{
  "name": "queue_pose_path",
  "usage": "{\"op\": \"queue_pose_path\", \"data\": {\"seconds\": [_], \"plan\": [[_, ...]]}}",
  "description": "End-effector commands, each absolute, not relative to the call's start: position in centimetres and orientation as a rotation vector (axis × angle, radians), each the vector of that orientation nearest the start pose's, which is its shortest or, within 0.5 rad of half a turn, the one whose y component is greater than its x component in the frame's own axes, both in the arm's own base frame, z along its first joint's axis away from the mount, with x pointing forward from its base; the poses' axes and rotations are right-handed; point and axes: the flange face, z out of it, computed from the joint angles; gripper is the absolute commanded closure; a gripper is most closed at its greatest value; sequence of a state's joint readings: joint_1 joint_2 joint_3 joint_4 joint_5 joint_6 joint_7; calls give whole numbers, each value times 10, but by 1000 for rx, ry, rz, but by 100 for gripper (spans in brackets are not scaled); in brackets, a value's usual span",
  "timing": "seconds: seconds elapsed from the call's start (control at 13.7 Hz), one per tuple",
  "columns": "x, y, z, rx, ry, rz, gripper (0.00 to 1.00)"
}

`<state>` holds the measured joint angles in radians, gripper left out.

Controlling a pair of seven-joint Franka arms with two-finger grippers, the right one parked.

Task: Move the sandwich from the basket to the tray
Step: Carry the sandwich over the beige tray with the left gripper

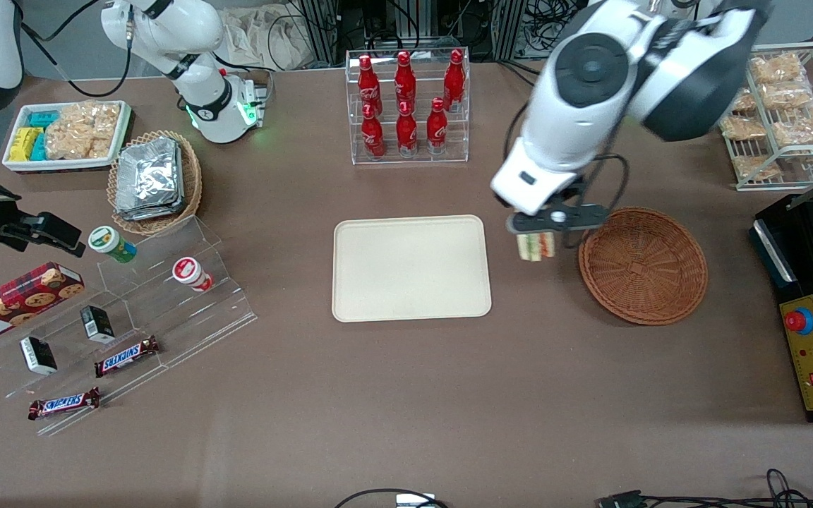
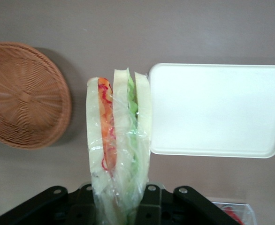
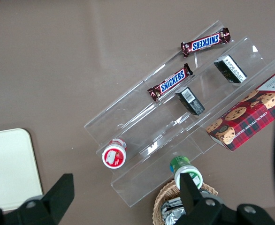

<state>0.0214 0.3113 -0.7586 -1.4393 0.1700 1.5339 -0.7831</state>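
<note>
Clear-wrapped sandwich [image 2: 118,140] is clamped in the end effector [image 1: 538,236], between basket [image 1: 643,264] and tray [image 1: 411,268].

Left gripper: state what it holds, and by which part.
The gripper holds the wrapped sandwich by one end, the rest hanging free above the table between the basket and the tray.

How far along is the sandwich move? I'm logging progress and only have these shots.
Done: the sandwich is out of the basket, which now looks empty. In hand: the gripper is shut on the sandwich, holding it above bare table between the basket and the tray. Left: carry it over the tray, lower it and let go; nothing lies on the tray yet.
</note>
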Motion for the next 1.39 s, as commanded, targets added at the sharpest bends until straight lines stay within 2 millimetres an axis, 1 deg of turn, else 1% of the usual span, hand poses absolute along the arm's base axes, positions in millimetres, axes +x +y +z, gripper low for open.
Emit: {"op": "queue_pose_path", "data": {"seconds": [0.0,0.07,0.15,0.22,0.36,0.44,0.58,0.66,0.73,0.88,1.02,1.17,1.24,1.31], "plan": [[516,-380,520,-3097,-121,252,87],[521,-385,508,-3123,-121,246,85],[519,-393,484,-3126,-105,261,85],[517,-398,462,-3130,-83,232,85],[508,-406,411,-3131,-62,183,85],[506,-409,381,-3152,-61,198,85],[507,-406,333,-3141,-53,205,85],[508,-405,316,-3135,-51,214,85],[504,-408,298,-3136,-50,224,85],[490,-411,267,-3148,-41,193,85],[488,-401,243,-3154,-55,187,85],[484,-399,230,-3157,-52,207,85],[483,-399,228,-3155,-50,208,85],[482,-398,227,-3154,-49,212,81]]}}
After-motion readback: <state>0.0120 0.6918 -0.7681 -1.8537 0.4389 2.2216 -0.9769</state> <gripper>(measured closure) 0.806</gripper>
